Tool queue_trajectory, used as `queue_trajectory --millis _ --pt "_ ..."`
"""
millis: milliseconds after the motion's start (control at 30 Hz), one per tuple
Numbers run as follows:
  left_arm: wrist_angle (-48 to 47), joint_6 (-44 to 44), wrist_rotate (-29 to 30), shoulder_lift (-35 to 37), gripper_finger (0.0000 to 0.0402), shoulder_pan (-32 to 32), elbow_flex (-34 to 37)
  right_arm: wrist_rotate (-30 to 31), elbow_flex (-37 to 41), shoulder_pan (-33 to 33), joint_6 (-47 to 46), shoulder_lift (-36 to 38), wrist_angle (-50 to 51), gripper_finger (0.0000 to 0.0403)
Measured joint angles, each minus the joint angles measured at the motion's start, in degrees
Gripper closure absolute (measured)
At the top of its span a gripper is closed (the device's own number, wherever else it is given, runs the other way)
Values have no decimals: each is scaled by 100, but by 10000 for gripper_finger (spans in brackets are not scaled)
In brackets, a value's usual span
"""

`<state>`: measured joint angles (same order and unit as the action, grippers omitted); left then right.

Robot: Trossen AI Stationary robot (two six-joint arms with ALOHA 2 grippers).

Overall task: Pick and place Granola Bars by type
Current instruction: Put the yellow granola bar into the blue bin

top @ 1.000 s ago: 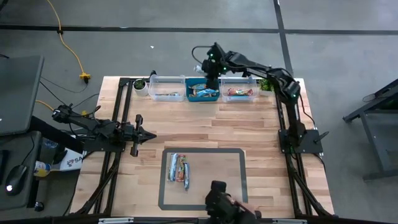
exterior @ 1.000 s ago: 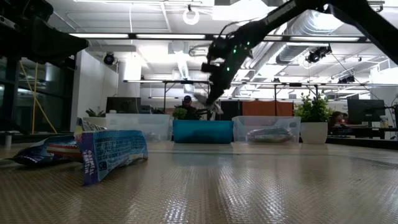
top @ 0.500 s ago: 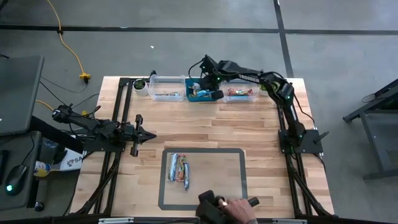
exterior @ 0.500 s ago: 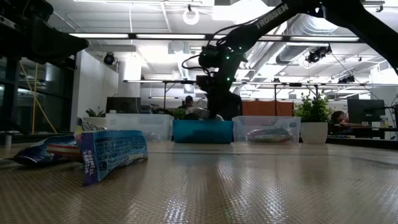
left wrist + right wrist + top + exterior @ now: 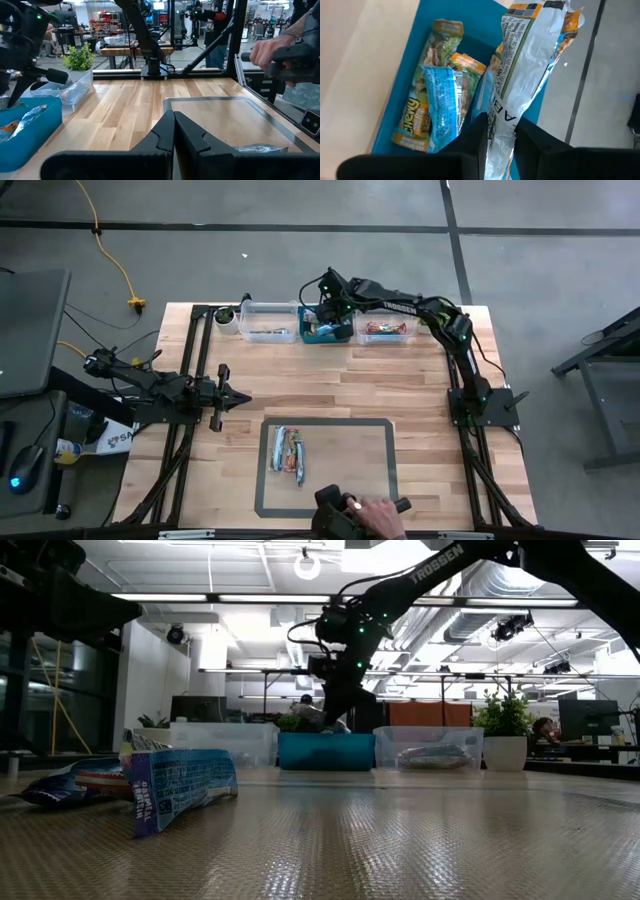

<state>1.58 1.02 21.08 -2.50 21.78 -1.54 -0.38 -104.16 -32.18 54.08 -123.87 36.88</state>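
Note:
My right gripper point(image 5: 500, 142) hangs over the blue bin point(image 5: 330, 333) at the table's far edge, shut on a granola bar point(image 5: 530, 55) whose silver printed back and orange end show. The low view has this gripper point(image 5: 335, 720) just above the bin point(image 5: 327, 752). Several bars point(image 5: 437, 107) lie in the bin. Three more bars point(image 5: 288, 454) lie side by side in the grey taped rectangle near the table's near edge. My left gripper point(image 5: 240, 398) is shut and empty, waiting low over the table's left side. My right gripper pinches the bar between its two fingers at one end of the wrapper point(image 5: 501, 127). It comes slanting down from the table's right. The bar runs on past the fingers, over the bin and its rim; whether it touches the bars beneath, I cannot tell.
A clear bin point(image 5: 268, 323) left of the blue one and another point(image 5: 388, 330) to its right each hold bars. Small potted plants point(image 5: 226, 317) stand at the far corners. A person's hand with a dark device point(image 5: 360, 515) is at the near edge.
My right arm has come down from high above the far bins onto the blue bin, turned its gripper, and shifted slightly toward the table's near edge, still holding the bar. The person's hand at the near edge has moved a little to the left.

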Motion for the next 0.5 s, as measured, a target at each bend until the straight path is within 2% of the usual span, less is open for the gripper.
queue_trajectory --millis 367,500 --pt "2 0 0 0 400 0 0 -61 0 -7 -5 0 62 340" --pt "0 0 0 0 400 -1 1 -11 0 -7 -154 0 88 318"
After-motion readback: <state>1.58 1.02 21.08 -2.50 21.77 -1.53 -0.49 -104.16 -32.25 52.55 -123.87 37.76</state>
